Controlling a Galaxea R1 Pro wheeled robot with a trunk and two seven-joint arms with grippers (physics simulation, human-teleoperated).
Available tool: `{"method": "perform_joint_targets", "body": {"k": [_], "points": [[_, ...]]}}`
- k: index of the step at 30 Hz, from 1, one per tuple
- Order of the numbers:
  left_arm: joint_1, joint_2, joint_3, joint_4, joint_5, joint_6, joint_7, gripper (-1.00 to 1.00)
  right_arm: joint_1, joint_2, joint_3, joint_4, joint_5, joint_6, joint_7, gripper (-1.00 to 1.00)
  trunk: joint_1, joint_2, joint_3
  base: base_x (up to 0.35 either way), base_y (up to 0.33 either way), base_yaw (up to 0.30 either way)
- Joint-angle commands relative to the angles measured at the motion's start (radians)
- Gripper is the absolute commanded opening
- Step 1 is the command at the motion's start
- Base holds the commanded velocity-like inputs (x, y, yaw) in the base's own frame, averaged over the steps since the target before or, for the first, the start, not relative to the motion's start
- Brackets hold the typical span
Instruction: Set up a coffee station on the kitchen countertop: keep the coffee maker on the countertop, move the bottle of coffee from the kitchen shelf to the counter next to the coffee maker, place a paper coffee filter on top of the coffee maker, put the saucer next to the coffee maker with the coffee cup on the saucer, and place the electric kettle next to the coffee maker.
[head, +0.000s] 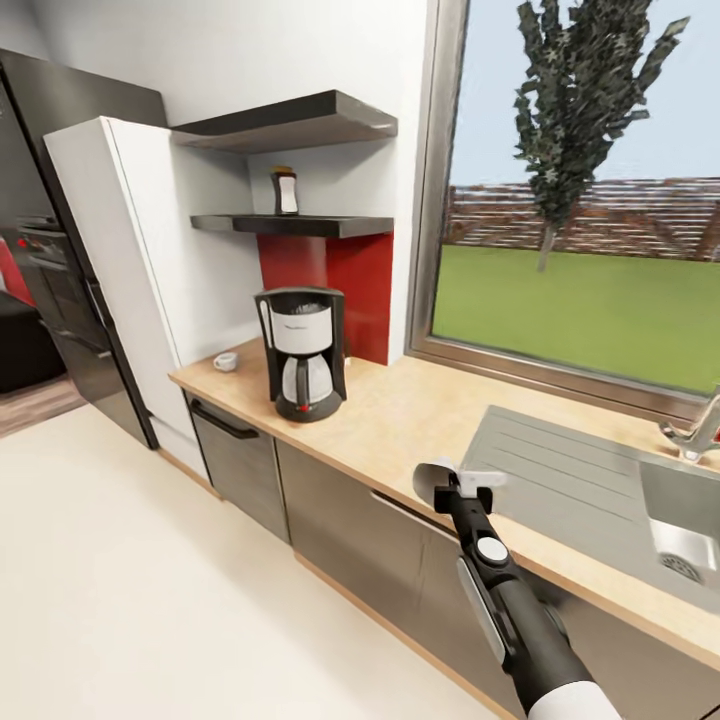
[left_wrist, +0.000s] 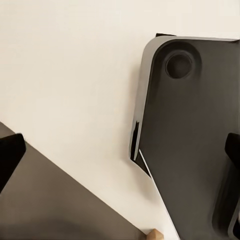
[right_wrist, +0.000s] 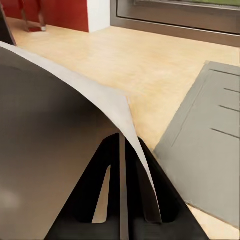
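Note:
The coffee maker (head: 301, 353) stands on the kitchen countertop (head: 400, 410) in front of a red wall panel. A coffee cup (head: 226, 361) sits to its left near the counter's end. Above them, the bottle of coffee (head: 285, 190) rests on the lower kitchen shelf (head: 300, 225). My right gripper (head: 452, 486) (right_wrist: 120, 150) hovers over the counter's front edge, right of the coffee maker, shut on the rim of the saucer (head: 432, 481) (right_wrist: 55, 125). In the left wrist view, my left gripper (left_wrist: 120, 155) is open over the floor, nothing between its fingers (left_wrist: 10, 155).
A steel sink (head: 690, 530) with drainboard (head: 560, 460) and tap (head: 700, 430) fills the counter's right part under a large window. A tall white cabinet (head: 130, 270) ends the counter on the left. Pale floor (head: 130, 580) lies in front.

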Motion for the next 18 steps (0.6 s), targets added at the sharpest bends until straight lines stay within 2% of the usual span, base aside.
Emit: {"method": "perform_joint_targets", "body": {"k": [1,6,14,18], "points": [[0.0,0.0,0.007,-0.002,0.004,-0.001,-0.002,1.0,-0.001,0.0,0.003,-0.002,-0.003,0.006,-0.006,-1.0,0.001,-0.002,-0.002,0.167,0.298,0.0],[0.0,-0.001,0.007,-0.002,0.004,-0.001,-0.002,1.0,-0.001,0.0,0.003,-0.002,-0.003,0.005,-0.006,-1.0,0.001,-0.002,-0.002,0.167,0.298,0.039],[0.0,-0.001,0.007,-0.002,0.004,-0.001,-0.002,1.0,-0.001,0.0,0.003,-0.002,-0.003,0.005,-0.006,-1.0,0.001,-0.002,-0.002,0.175,0.297,0.239],[0.0,0.0,0.007,-0.002,0.004,-0.001,-0.002,1.0,-0.001,0.0,0.003,-0.002,-0.003,0.005,-0.006,-1.0,0.001,-0.002,-0.002,0.189,0.295,0.123]]}}
